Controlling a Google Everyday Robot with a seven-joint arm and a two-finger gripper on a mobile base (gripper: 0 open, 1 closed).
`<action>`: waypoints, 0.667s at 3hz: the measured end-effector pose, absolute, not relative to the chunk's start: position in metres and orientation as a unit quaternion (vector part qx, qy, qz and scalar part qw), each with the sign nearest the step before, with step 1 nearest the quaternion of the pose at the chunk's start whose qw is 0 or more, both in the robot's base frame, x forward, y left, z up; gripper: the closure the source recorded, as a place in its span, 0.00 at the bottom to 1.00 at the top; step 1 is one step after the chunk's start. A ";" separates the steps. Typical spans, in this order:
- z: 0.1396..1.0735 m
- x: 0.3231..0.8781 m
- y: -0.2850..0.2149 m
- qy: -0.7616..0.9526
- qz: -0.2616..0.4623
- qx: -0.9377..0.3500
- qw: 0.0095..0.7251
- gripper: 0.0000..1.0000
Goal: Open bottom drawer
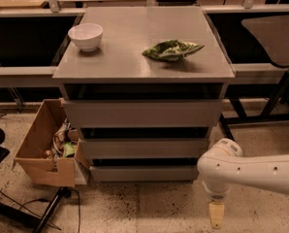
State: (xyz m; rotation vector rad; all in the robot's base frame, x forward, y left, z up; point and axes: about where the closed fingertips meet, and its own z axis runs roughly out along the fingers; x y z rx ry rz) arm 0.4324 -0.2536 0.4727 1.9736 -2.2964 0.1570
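- A grey bench with three drawer fronts is standing on a speckled floor, filling the middle of the view.
- A white robot arm is reaching in from the right edge, low beside the bench's right front corner.
- An open cardboard box is sitting on the floor against the bench's left side, holding mixed clutter.
- The bottom drawer, the slimmest and lowest front, is sitting closed just above the floor.
- The gripper is pointing straight down near the floor, right of the bottom drawer and apart from it; whether it is open is not showing.
- A crumpled green bag is lying on the benchtop's right half.
- A white bowl is standing upright at the back left.
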 end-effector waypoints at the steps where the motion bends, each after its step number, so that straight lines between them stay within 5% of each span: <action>1: 0.461 0.429 -0.256 -0.755 0.046 0.651 0.061 0.00; 2: 0.449 0.432 -0.250 -0.749 0.033 0.659 0.051 0.00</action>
